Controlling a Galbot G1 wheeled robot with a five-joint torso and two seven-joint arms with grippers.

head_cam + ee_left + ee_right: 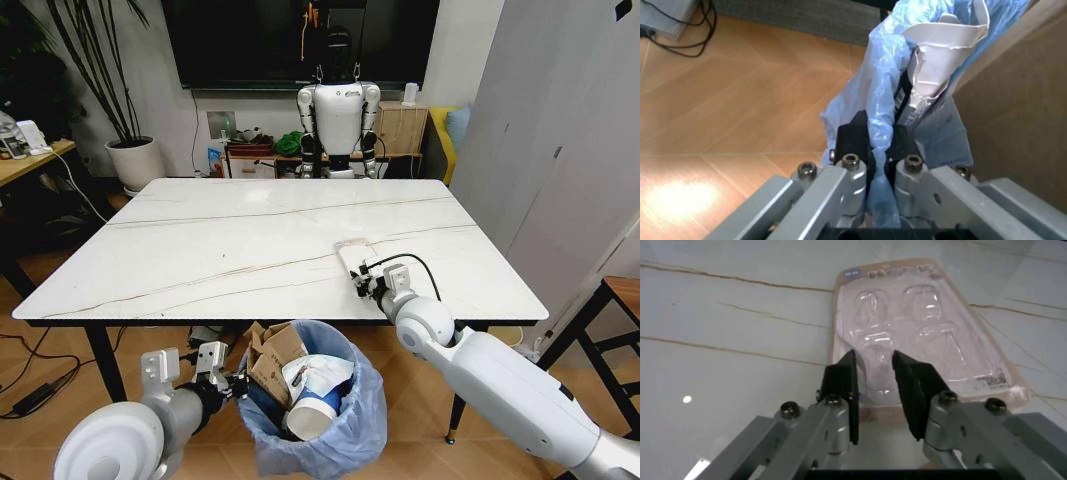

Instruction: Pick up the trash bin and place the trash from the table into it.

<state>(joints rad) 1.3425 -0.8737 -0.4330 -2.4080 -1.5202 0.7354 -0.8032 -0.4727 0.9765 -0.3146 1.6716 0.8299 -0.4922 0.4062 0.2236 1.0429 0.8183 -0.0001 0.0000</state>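
Left gripper is sitting at lower left of the head view, jaws clamped on the blue bag at the rim of the trash bin, holding it just below the near edge of the table. Left wrist view confirms it: bag film is pinched between the two black fingers.

The bin is already carrying a torn cardboard box, a blue paper cup and some white paper.

Right gripper is reaching in from lower right, working the last piece I can see on the table: a flat clear blister pack on a pale card, lying right of centre near the front edge. In the right wrist view the jaws are slightly apart, tips hovering over the near end of the pack; I can't tell whether they're touching it yet.

Step in hand, as I read it: picking up the final item. Next move calls for catching the thin near edge, since the pack is lying flush on the marble, then carrying it left and down over the bin mouth. Risk: jaws skidding off the slick plastic.
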